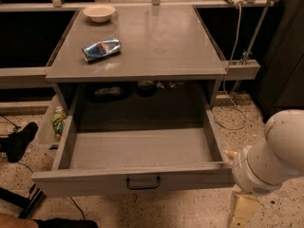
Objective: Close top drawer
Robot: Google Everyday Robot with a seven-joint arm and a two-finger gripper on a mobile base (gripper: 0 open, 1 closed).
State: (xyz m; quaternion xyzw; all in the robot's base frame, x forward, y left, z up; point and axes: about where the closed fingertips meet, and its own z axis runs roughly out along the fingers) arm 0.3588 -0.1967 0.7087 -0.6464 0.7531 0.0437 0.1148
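Hanging low off the front right corner of the desk (pixel 156 46), my gripper (pixel 243 212) is sitting just past the right end of the top drawer (pixel 137 148), which is standing pulled out beyond the desk's front edge. Its front panel is running parallel to that edge, with the handle (pixel 142 182) well to my left. I am judging the push must go toward the back edge. My gripper is spread wide.

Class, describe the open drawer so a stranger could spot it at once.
Find the grey cabinet top holding a bowl and a can. Just below it, the top drawer juts toward the camera, gripper beside its right front corner. Its front alone carries a small dark handle.
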